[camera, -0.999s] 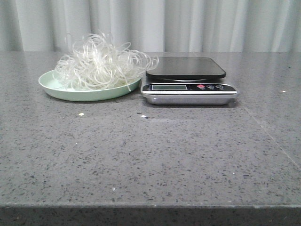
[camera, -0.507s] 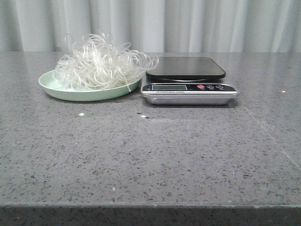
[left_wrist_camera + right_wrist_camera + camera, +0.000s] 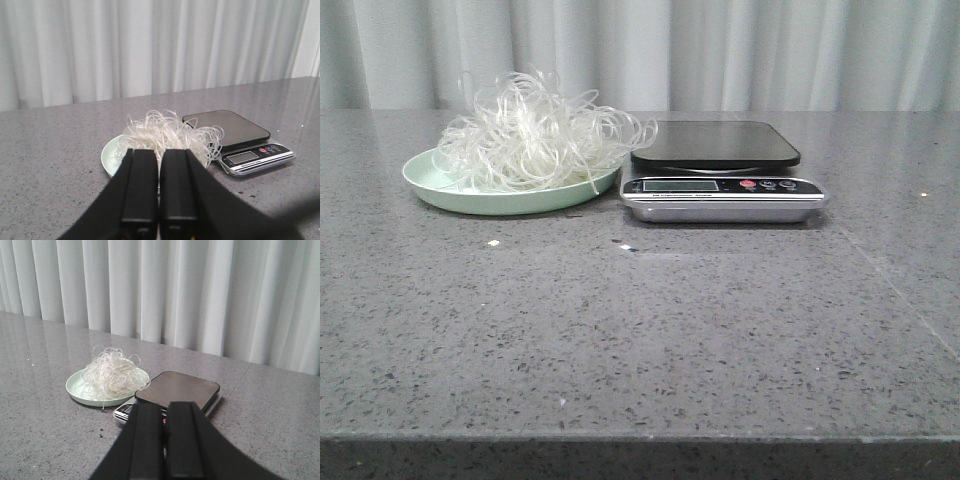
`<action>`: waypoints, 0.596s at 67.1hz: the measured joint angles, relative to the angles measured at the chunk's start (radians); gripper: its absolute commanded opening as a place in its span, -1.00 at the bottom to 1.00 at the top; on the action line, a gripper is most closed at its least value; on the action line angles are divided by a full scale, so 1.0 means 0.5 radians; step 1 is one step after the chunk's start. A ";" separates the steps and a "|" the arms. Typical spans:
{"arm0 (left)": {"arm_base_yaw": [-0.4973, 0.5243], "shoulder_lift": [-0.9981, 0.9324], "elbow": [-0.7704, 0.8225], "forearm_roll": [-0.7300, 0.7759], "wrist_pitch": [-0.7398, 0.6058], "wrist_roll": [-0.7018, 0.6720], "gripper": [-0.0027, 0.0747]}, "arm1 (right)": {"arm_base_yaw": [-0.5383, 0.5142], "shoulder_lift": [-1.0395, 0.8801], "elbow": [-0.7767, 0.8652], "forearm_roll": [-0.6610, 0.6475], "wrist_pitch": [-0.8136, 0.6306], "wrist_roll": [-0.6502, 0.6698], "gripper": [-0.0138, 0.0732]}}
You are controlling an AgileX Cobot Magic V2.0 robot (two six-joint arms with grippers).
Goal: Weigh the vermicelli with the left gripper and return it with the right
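Note:
The vermicelli (image 3: 535,135) is a fluffy tangle of thin white strands heaped on a pale green plate (image 3: 440,190) at the table's back left. Right beside it stands a kitchen scale (image 3: 720,170) with a bare dark platform. Neither gripper shows in the front view. In the left wrist view my left gripper (image 3: 159,152) is shut and holds nothing, well short of the vermicelli (image 3: 170,135) and plate (image 3: 107,157). My right gripper (image 3: 164,407) is also shut and holds nothing, back from the scale (image 3: 180,387), with the vermicelli (image 3: 112,372) beyond.
The grey speckled table (image 3: 640,330) runs to a front edge low in the front view. A pale curtain (image 3: 720,50) hangs behind the table. A few small white flecks (image 3: 493,242) lie in front of the plate.

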 measured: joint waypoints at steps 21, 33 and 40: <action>0.000 0.000 0.004 0.000 0.000 0.000 -0.58 | 0.000 0.000 0.000 0.000 0.000 0.000 -0.30; 0.028 0.000 0.044 0.055 -0.057 0.000 -0.58 | 0.000 0.000 0.000 0.000 0.000 0.000 -0.30; 0.160 -0.001 0.180 0.085 -0.190 0.000 -0.58 | 0.000 0.000 0.000 0.000 0.000 0.000 -0.30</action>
